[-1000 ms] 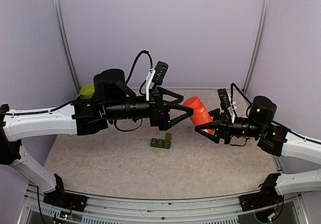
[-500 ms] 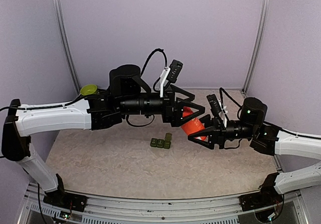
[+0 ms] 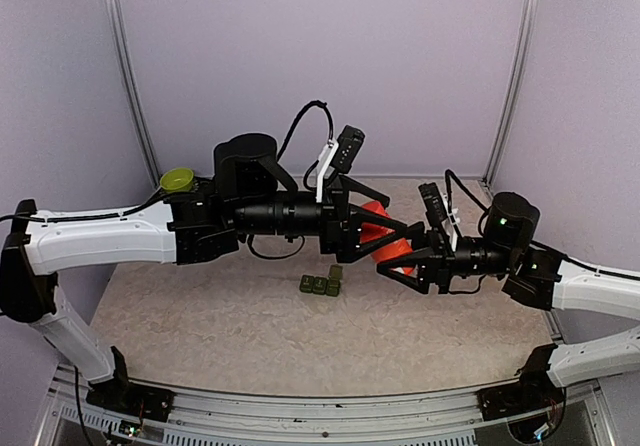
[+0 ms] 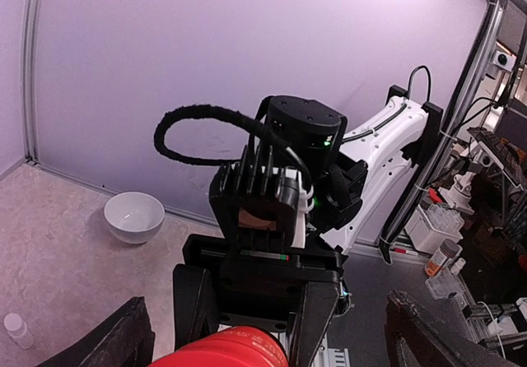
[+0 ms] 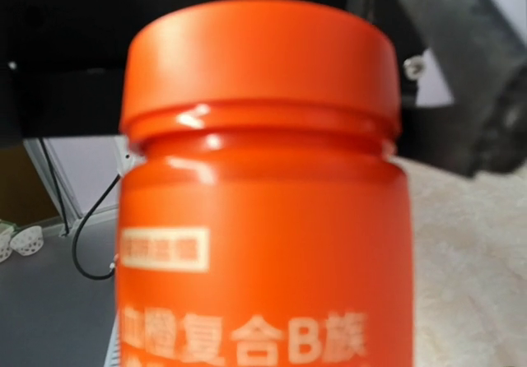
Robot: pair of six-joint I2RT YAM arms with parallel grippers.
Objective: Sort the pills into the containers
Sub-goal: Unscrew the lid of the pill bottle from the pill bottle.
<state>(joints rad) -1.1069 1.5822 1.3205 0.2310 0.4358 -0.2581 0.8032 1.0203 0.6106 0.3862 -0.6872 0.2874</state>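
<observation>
- Left gripper (image 4: 276,336): jaws released, spread wide either side of the red bottle (image 5: 263,186) cap, clear of it
- Right gripper (image 3: 393,266): jaws part closed, grasping the bottle's body

Robot lab: purple-walled booth (image 3: 320,66), mostly bare workbench (image 4: 451,229).

Pale Chinese lettering runs across the orange bottle (image 5: 263,219) in the right wrist view. The large characters appear to read 血橙复合B族, though blur softens the first two. A small boxed line above them is too blurred to read. Pale marks on the green containers (image 3: 320,284) are too small to read.
</observation>
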